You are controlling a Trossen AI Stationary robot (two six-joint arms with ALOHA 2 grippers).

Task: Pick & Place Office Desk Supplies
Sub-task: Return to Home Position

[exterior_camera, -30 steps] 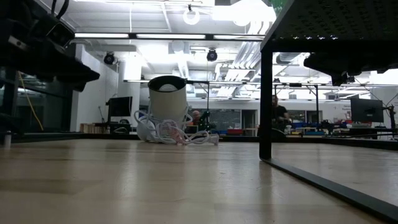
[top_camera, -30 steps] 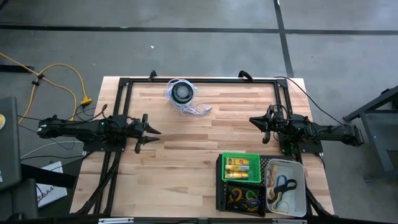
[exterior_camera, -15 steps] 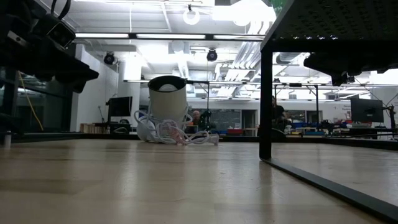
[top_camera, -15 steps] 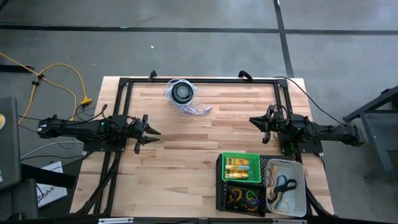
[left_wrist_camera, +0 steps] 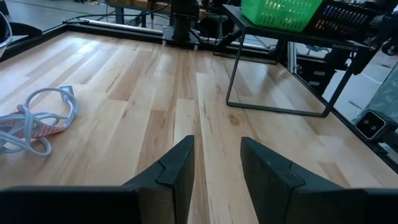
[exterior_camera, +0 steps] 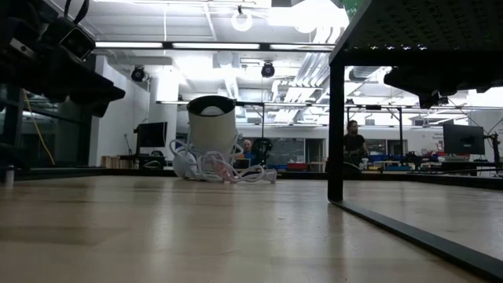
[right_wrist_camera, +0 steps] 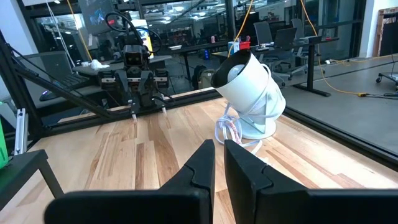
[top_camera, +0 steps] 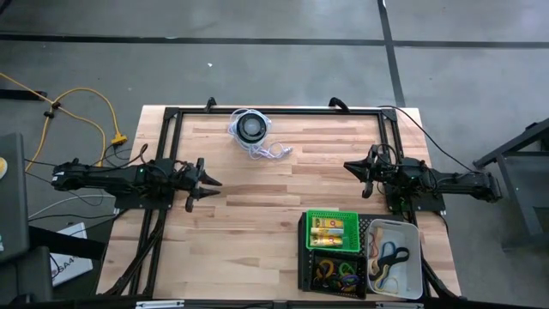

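**Operator:** What is the gripper status?

**Technician:** We read the left gripper [left_wrist_camera: 216, 142] as moderately spread and empty, at the left side of the table [top_camera: 257, 223]. The right gripper [right_wrist_camera: 219, 144] shows only a slit between its fingers. It is also empty and sits at the right side, just far of the shelf [exterior_camera: 424, 23].

**Operator:** Where are the supplies?

**Technician:** All are binned on that shelf, near right.
- The yellow packets [top_camera: 327, 229] lie in the green bin [top_camera: 331, 214], long axis left to right.
- The coloured rings [top_camera: 334, 273] fill the black bin [top_camera: 310, 273], just nearer. We cannot resolve their direction.
- The rubber bands [top_camera: 390, 253] lie in the white bin [top_camera: 418, 257] to the right, loops stretched roughly near to far.

**Operator:** What are the hazards from here?

**Technician:** We judge two.
- The right arm sits close to the shelf, so a low or careless swing could clip its frame and jolt the bins (their light contents would scatter).
- The white device [top_camera: 250, 127] at far centre trails a cord [top_camera: 270, 152] toward the middle. A finger crossing low there could snag it and drag the device.
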